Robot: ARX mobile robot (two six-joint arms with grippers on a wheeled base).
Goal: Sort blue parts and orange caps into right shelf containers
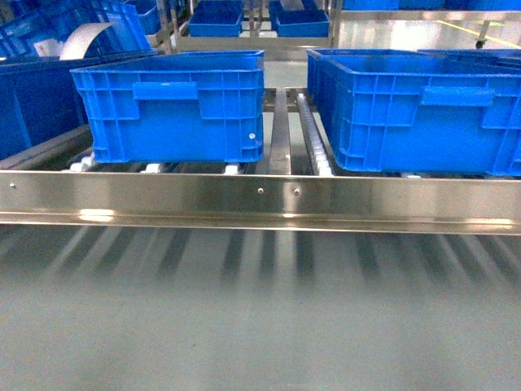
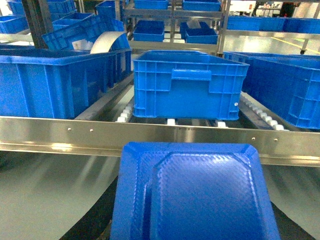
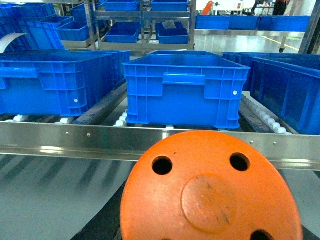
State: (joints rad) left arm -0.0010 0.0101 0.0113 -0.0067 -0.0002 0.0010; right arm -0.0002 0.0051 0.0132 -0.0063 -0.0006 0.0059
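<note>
My left wrist camera has a blue part (image 2: 195, 195) in its lower middle, and my right one an orange cap (image 3: 212, 190) showing its flat pitted end; each seems held, though I cannot tell how my fingers stand. Beyond the steel rail (image 1: 260, 199), two blue bins (image 1: 175, 106) (image 1: 415, 110) sit on the shelf rollers.

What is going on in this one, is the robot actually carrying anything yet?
Yes, it seems so. The left wrist view has a blue part in its lower middle, and the right wrist view an orange cap, so each arm apparently holds one, though the fingers show only partly. Both face the blue bins on the roller shelf. Nothing has been dropped in yet.
</note>
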